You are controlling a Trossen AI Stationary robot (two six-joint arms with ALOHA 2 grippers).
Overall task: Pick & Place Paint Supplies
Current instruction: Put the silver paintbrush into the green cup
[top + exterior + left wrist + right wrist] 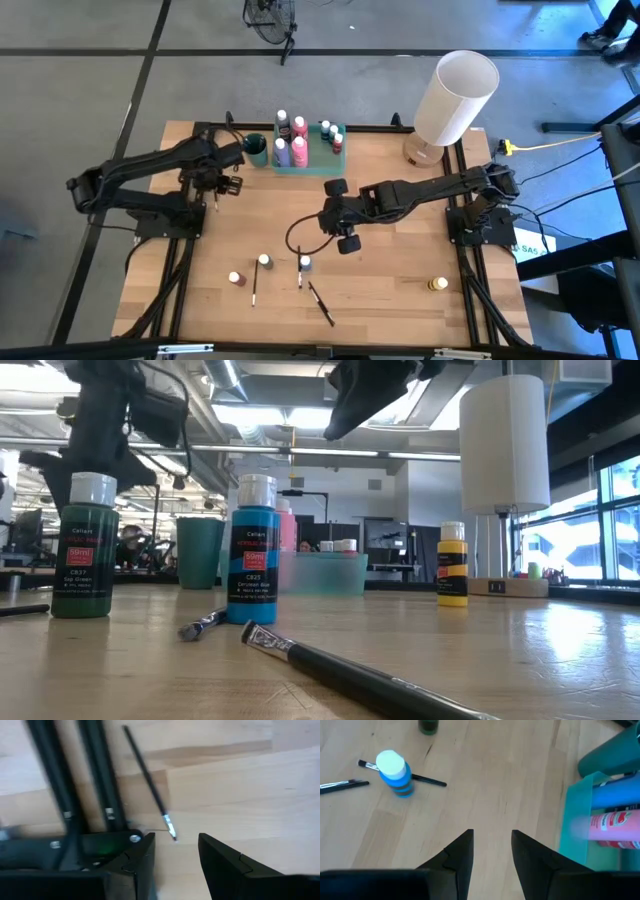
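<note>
My left gripper (176, 840) hangs open, pointing down, near the table's left side by its arm's base (222, 185). A thin dark paintbrush (147, 775) lies flat on the wood just ahead of its fingertips, untouched. My right gripper (492, 835) is open and empty above the table's middle (340, 220). Near the front stand a red bottle (236, 279), a green bottle (85, 545), a blue bottle (395, 772) and a yellow bottle (438, 285), with loose brushes (320, 303) lying among them.
A translucent green tray (308, 165) at the far middle holds several bottles. A teal cup (255, 148) stands to its left and a white lamp (455, 95) at the far right. Bare wood lies between the tray and the front bottles.
</note>
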